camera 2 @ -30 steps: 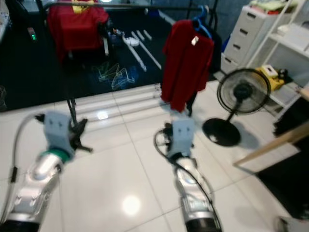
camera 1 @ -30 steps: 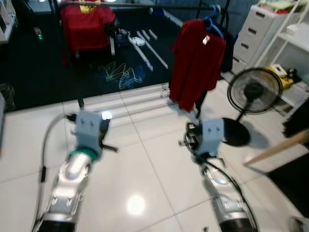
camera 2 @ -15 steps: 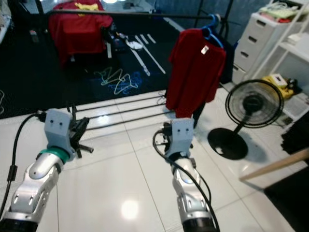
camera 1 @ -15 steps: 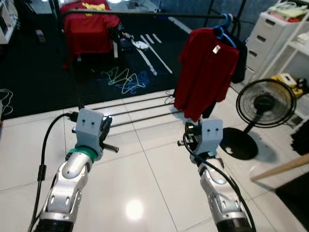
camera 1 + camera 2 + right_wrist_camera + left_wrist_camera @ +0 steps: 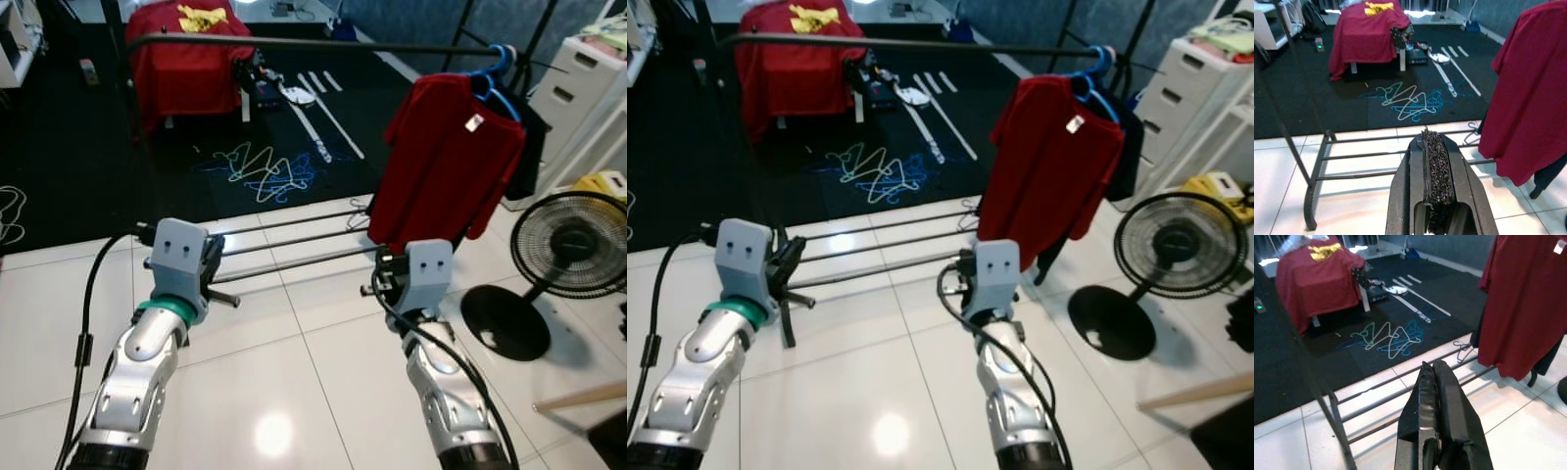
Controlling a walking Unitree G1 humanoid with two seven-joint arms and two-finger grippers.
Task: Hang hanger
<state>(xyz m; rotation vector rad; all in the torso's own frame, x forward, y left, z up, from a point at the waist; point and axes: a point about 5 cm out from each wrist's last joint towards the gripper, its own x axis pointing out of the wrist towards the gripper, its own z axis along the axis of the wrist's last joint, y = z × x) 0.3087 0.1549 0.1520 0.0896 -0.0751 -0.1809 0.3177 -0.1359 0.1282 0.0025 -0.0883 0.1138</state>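
- Hangers (image 5: 1409, 102) lie in a loose tangle on the dark mat, well ahead of both pairs of jaws and beyond the low bars of the clothes rack (image 5: 284, 44); none is in hand.
- Both the left gripper (image 5: 1432, 382) and the right gripper (image 5: 1431, 147) are clenched on nothing, fingers pressed together, held up side by side over the white tiles.
- To my eye the job has barely begun: a hanger has to be fetched first.
- Doing it well means getting close past the rack's foot bars, opening one pair of jaws before reaching, and picking a single wire at the pile's edge so the others do not drag along.
- A red shirt (image 5: 446, 157) on a blue hanger (image 5: 497, 73) occupies the rail off beyond the right jaws; the bare rail ahead of the left jaws looks the easier place to hook.
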